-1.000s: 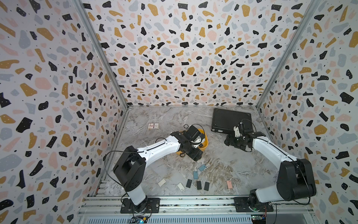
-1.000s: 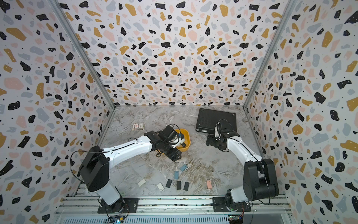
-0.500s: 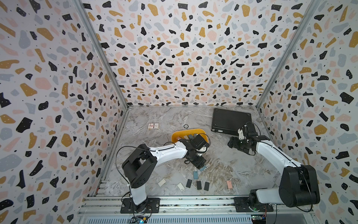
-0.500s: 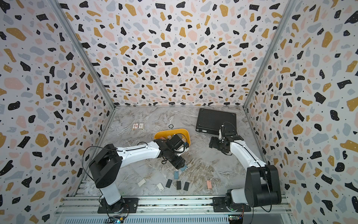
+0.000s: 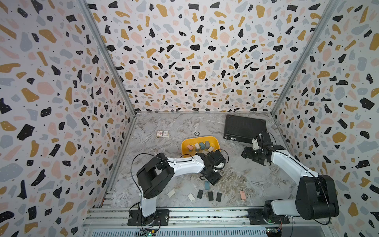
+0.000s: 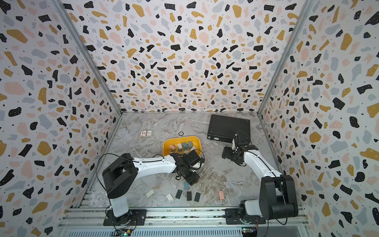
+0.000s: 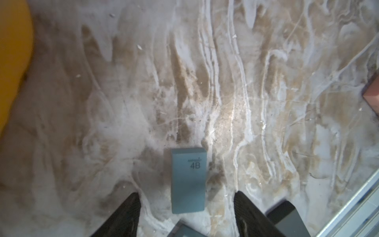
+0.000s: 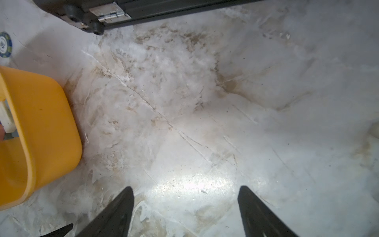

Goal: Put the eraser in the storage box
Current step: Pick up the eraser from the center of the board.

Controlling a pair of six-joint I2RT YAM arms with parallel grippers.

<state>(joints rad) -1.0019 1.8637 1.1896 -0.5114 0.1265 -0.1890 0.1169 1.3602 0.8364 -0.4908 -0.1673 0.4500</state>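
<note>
**Left hand straddles eraser, box waits behind**

The left hand hangs open over a blue-grey rectangular eraser stamped "4B". Its two black fingers stand on either side of the block, with a clear gap on each side. The eraser lies flat on the marble-patterned tabletop, just behind a row of loose erasers and apart from the shallow yellow plastic storage box. The box holds several small erasers. The right hand is open and empty above bare tabletop, to the right of the box and in front of a flat black textured case.
</note>
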